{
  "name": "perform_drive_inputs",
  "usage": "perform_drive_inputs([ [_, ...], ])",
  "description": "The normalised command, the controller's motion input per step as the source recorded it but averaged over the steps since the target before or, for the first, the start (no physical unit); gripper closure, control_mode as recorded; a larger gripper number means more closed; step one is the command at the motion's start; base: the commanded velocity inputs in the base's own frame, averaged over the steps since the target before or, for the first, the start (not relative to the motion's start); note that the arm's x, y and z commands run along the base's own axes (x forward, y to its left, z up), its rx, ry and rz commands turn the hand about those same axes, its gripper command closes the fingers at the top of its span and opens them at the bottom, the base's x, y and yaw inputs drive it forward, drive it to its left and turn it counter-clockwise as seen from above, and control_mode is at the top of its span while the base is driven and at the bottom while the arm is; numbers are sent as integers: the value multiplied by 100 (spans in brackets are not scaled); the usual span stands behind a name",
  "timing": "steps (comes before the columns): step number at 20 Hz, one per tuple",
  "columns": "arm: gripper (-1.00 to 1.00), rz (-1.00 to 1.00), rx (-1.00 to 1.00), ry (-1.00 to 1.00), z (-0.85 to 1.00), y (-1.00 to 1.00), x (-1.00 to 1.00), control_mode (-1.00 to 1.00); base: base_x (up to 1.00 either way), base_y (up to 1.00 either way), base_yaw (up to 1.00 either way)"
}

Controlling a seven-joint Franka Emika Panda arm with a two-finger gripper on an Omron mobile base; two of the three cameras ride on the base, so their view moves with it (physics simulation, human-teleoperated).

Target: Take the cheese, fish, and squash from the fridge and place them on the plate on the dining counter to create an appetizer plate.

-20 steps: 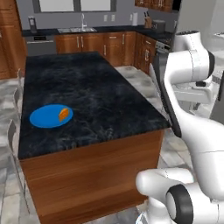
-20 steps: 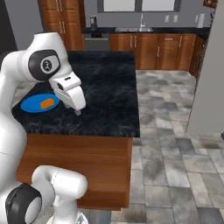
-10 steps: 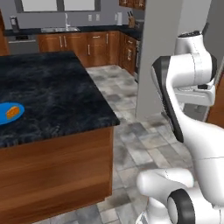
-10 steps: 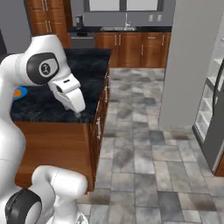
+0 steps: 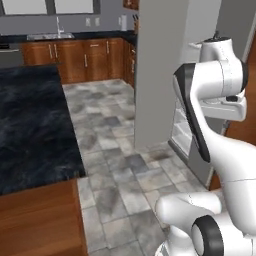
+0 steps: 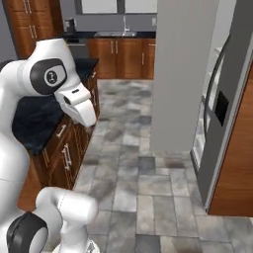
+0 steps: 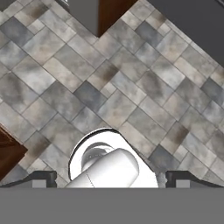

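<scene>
Gripper (image 7: pixel 107 179) wide open and holding nothing: in the hand view its two dark finger tips sit far apart at the bottom, with grey stone floor tiles (image 7: pixel 131 87) below them. What has just changed is the whole outlook, because my base has swung round. A second ago both base views looked across the dining island at the blue plate with an orange piece, seemingly the cheese, on it; half a second ago the plate had slid to the picture's edge; now it is out of frame and the fridge (image 6: pixel 225 123) stands ahead. I read that as one item delivered and a trip back for the fish and the squash, neither of which I can make out yet. In the left base view the worktop (image 5: pixel 35 125) of the dining island, black with white flecks, lies to the left, and behind the white arm I glimpse pale fridge shelves (image 5: pixel 182 127). The right base view gives what the left does not: the fridge door seen edge-on, with its long dark curved handle (image 6: pixel 211 84) and a sliver of white interior. The hand view alone shows the spread finger tips, pointing down at the floor, well away from any food.
</scene>
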Motion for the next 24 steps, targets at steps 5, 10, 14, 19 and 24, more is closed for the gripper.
perform_drive_inputs([
  [5,-100,0,0,0,0,0,0,100,100,-98,-10],
  [10,-100,0,0,0,0,0,0,100,100,-75,-24],
  [14,-100,0,0,0,0,0,0,100,100,-14,-39],
  [19,-100,0,0,0,0,0,0,100,96,19,-44],
  [24,-100,0,0,0,0,0,0,100,74,39,-49],
])
